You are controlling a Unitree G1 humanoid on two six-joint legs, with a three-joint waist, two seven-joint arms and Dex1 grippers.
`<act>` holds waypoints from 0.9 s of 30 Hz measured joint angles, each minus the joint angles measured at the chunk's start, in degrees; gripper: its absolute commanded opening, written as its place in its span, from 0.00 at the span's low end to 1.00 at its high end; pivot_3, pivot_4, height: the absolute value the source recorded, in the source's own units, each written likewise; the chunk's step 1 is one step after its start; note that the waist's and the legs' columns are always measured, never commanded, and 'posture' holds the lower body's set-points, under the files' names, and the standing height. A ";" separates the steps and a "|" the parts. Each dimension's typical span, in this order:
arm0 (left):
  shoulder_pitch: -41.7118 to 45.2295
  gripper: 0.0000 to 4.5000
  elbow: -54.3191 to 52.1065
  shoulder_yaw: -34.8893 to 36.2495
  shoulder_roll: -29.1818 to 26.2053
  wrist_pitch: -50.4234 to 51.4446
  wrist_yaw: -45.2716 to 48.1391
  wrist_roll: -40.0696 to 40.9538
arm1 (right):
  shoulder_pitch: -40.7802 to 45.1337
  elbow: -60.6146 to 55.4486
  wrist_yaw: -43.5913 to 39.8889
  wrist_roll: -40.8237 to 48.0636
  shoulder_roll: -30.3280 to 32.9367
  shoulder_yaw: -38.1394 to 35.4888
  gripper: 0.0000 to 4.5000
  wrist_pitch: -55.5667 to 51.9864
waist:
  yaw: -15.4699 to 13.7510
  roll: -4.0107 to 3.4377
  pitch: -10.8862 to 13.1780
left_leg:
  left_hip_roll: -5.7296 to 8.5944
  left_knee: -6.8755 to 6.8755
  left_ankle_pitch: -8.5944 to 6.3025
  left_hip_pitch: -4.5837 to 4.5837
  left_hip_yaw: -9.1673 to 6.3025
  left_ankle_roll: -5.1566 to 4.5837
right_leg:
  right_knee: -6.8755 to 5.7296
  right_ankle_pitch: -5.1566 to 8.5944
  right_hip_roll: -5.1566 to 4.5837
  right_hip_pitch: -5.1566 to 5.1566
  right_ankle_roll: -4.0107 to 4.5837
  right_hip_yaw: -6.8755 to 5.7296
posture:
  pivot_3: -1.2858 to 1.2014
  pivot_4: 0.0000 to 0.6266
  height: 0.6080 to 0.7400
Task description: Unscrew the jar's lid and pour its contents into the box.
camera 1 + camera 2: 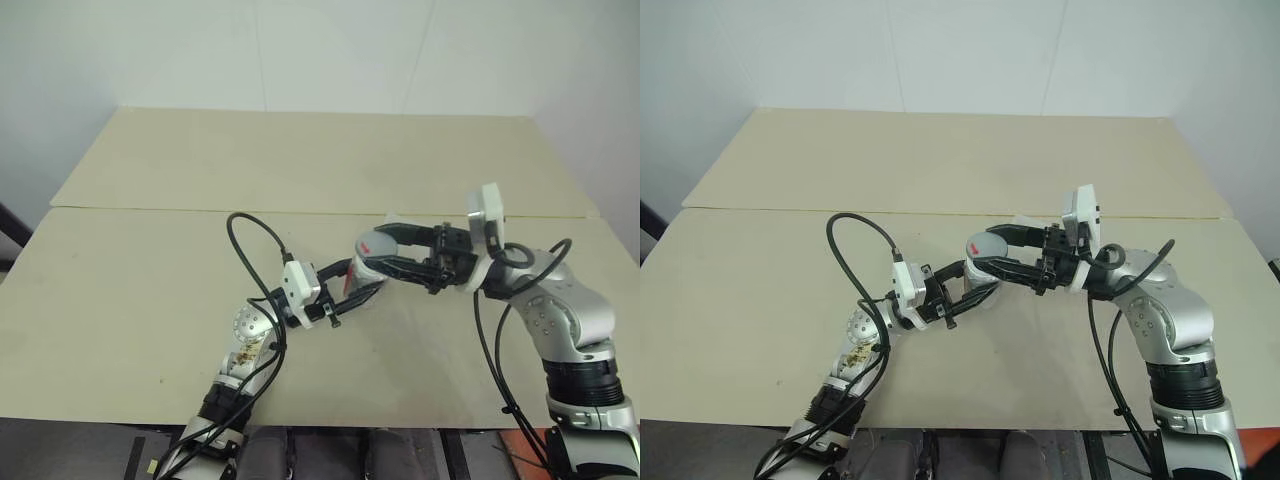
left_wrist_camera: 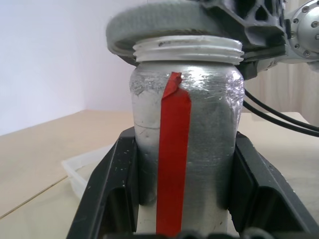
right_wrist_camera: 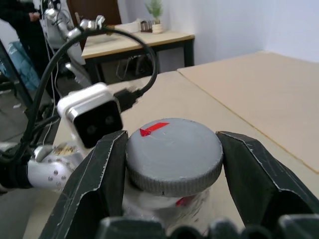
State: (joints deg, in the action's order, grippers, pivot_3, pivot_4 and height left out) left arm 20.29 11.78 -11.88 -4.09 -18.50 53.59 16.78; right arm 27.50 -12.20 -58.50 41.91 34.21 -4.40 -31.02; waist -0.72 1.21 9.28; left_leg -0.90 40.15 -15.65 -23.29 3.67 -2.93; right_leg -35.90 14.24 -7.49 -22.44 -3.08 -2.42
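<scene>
Between the two grippers, held up off the table [image 1: 150,300], sits the jar [image 2: 187,144]. Left gripper [image 2: 182,199] is clamped on the jar's body, one black finger on each side of the wall. Right gripper [image 3: 172,164] is clamped on the lid [image 3: 174,154], pads against its rim from opposite sides.

Lid: round, flat, grey, matte, with a fine ribbed edge and a small red mark on top. In the left wrist view it stands lifted and tilted over the mouth, white threads bare beneath it, so I judge it unscrewed or very nearly so.

Jar: stiff cylinder, silvery wall with a shiny, scuffed look, and a red tape stripe [image 2: 172,164] running up it, its top end peeling. Contents cannot be made out through the wall.

Box [image 2: 84,167]: low clear plastic tray, lying on the table just beyond the left gripper's fingers.

Handling, as a judgement: jar looks light and rigid, the wall smooth enough to slip or spin under twisting. Best hold is mid-body, as now. The lid's ribbed rim gives the surer grip. With the mouth open, tilting early would spill the bits short of the box.
</scene>
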 measured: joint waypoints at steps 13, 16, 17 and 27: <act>1.19 0.42 0.91 2.60 -1.15 -0.18 -2.00 -0.23 | -19.23 -3.22 14.54 -9.56 2.44 -14.58 0.61 5.47 | -0.79 0.00 0.00 | 0.05 0.02 -0.01 -0.02 0.03 -0.02 | 0.03 0.00 0.00 0.03 -0.01 0.01 | 0.52 0.24 1.00; 2.87 0.42 1.64 3.44 -1.31 -0.17 -3.26 -0.33 | -24.48 -5.02 18.63 -13.14 3.84 -14.77 0.61 4.00 | -0.60 -0.01 -0.01 | 0.05 0.02 -0.01 0.07 0.03 -0.02 | 0.08 0.00 0.00 0.04 -0.01 0.04 | 0.52 0.24 1.00; 3.62 0.42 2.06 3.72 -1.54 -0.17 -3.50 -0.48 | -26.23 -5.56 20.01 -14.78 4.60 -14.55 0.61 2.96 | -0.53 -0.02 -0.01 | 0.06 0.02 -0.01 0.08 0.03 -0.02 | 0.07 0.00 0.00 0.04 -0.01 0.03 | 0.52 0.24 1.00; 6.80 0.42 5.19 5.95 -3.67 -0.85 -4.87 -1.14 | -28.51 -6.43 25.47 -20.40 5.80 -8.95 0.61 -4.84 | 0.00 -0.03 -0.02 | 0.07 0.01 -0.02 0.05 0.02 -0.03 | 0.09 0.00 0.02 0.05 -0.01 0.06 | 0.52 0.24 1.00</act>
State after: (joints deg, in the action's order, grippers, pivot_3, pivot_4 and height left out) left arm 27.10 16.97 -5.93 -7.75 -19.36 48.73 15.64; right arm -1.00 -18.63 -33.04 21.51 40.01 -13.35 -35.86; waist -0.72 1.18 9.26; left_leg -0.83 40.16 -15.67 -23.25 3.70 -2.97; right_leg -35.82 14.24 -7.47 -22.39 -3.09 -2.36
